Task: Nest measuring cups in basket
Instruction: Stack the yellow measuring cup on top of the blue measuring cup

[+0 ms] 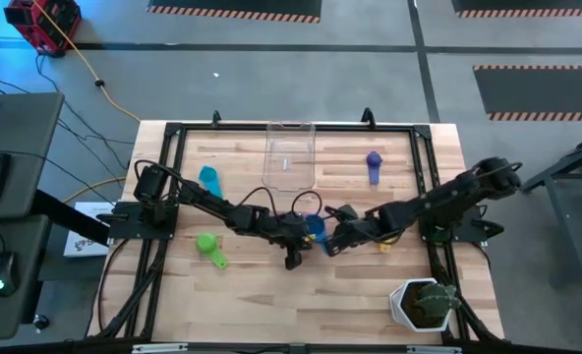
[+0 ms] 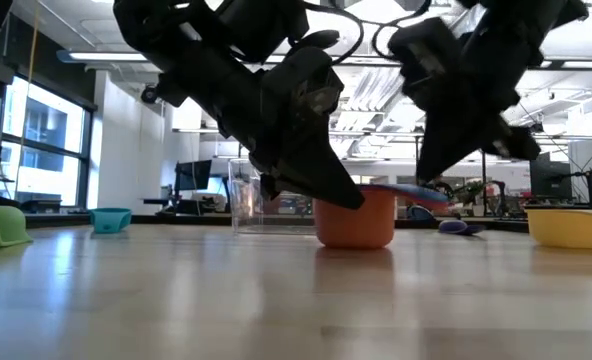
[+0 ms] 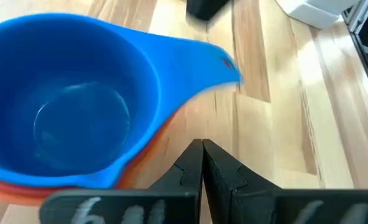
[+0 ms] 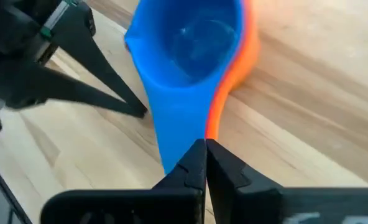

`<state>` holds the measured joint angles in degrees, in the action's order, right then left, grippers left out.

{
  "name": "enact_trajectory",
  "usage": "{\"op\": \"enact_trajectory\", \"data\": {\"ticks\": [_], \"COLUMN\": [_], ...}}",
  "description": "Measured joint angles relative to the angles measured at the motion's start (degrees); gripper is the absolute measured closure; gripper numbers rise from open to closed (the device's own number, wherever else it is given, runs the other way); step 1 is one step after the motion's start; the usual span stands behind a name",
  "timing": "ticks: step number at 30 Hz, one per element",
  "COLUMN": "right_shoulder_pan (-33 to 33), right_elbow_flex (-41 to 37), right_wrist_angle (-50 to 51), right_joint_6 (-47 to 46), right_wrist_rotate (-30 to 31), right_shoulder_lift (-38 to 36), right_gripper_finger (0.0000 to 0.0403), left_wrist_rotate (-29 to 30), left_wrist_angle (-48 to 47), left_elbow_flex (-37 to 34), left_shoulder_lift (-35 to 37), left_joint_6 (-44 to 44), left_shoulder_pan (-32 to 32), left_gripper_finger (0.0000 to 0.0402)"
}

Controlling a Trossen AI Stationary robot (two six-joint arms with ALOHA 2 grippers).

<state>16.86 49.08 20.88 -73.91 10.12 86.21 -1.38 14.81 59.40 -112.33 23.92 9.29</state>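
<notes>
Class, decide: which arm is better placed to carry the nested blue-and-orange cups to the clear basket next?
Probably the right. The right gripper sits at the handles of the blue cup nested in the orange cup, fingers together. The left gripper is shut beside the cups, holding nothing. The basket lies just beyond both.

The high view looks straight down from far above the wooden table [image 1: 271, 295], taking in its whole top and the floor around it. The low view sits at tabletop height, facing level across the table toward the room behind, close to the blue cup [image 2: 406, 190] nested in the orange cup [image 2: 356, 222]. Each wrist view looks down at that same blue cup [image 3: 72, 99] from very near, from opposite sides. All four views share this stacked pair near the table's middle.
</notes>
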Motion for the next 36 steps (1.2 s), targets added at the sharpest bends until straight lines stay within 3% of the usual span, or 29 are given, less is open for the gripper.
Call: {"op": "enact_trajectory", "data": {"ticks": [9,14,18,22,26,36], "right_shoulder_pan": [0.0,-0.4,-0.3,-1.1,-3.5,-7.2], "right_elbow_flex": [-0.4,-6.7,-13.7,-17.5,-18.8,-19.3], "right_wrist_angle": [22.8,25.4,24.8,24.5,24.3,21.3], "right_joint_6": [3.3,-1.4,-5.6,-5.6,-2.5,4.5], "right_wrist_rotate": [1.2,-2.1,-5.3,-2.8,-1.2,-4.7], "right_shoulder_lift": [-12.9,-22.3,-29.7,-34.1,-34.4,-21.8], "right_gripper_finger": [0.0403,0.0391,0.0337,0.0257,0.0205,0.0198], "left_wrist_rotate": [-5.9,-8.1,-10.2,-10.1,-5.7,3.6], "left_wrist_angle": [-2.8,-3.7,-3.8,-3.2,-2.8,-2.8], "left_elbow_flex": [0.0,-1.0,-3.0,-5.4,-8.1,-9.9], "left_shoulder_lift": [0.1,0.6,3.3,9.1,16.9,28.5], "left_joint_6": [0.0,1.3,2.7,2.5,2.5,1.4], "left_shoulder_pan": [-1.5,-1.5,-0.5,0.8,1.6,1.6], "left_gripper_finger": [0.0401,0.0401,0.0401,0.0401,0.0401,0.0402]}}
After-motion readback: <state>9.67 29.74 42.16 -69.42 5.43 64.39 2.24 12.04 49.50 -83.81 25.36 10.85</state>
